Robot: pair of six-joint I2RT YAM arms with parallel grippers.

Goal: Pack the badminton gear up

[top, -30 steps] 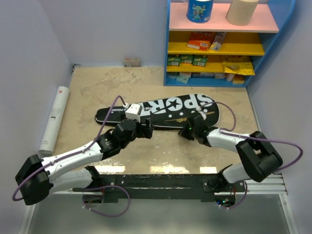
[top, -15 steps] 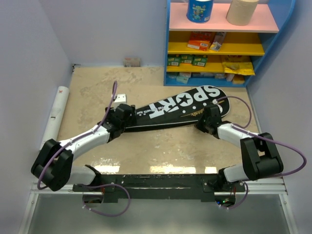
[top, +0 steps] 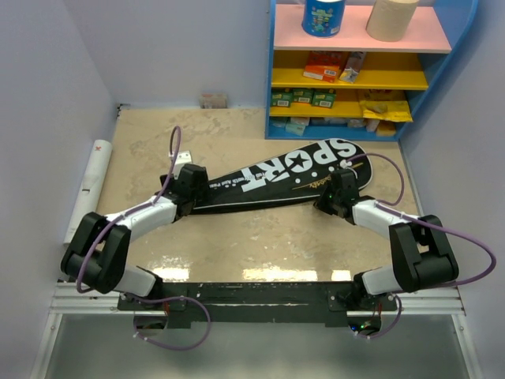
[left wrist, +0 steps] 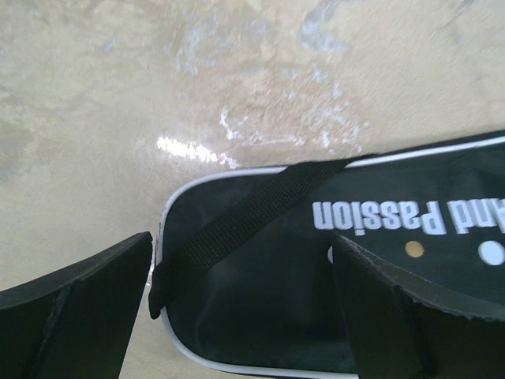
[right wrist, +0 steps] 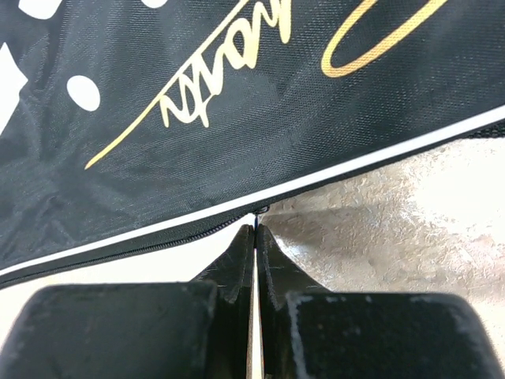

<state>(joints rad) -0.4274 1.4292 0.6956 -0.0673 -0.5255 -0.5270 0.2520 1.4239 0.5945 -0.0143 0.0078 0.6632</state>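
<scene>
Left gripper (left wrist: 245,260) is seen spread fully wide, nothing held. Its two fingers (left wrist: 75,296) are placed either side of the narrow left end of the black bag (left wrist: 268,316), over it, with no clamp on it. A black webbing strap (left wrist: 237,225) is seen crossing that rounded end diagonally. White print (left wrist: 410,217) is read upside down on the bag next to the right finger.

Right gripper (right wrist: 255,237) is fully closed, fingers pressed flat together. The tips are set against the near edge of the bag (right wrist: 237,118), at the white piping and zip line. Whether anything thin is pinched between them cannot be told. Gold script (right wrist: 221,95) is seen on the fabric just beyond.

From above, the left gripper (top: 192,180) is at the bag's left end and the right gripper (top: 330,199) at the near side of its wide right end. The bag (top: 276,178) is laid flat and diagonal on the table (top: 260,245), narrow end left, wide end far right, SPORT lettered in white.

A long white tube (top: 88,193) is laid along the left edge of the table against the wall, well apart from the bag.

A blue shelf unit (top: 454,55) is stood at the far right, with a blue-wrapped roll (top: 323,16) and a beige roll (top: 392,17) on its top shelf.
</scene>
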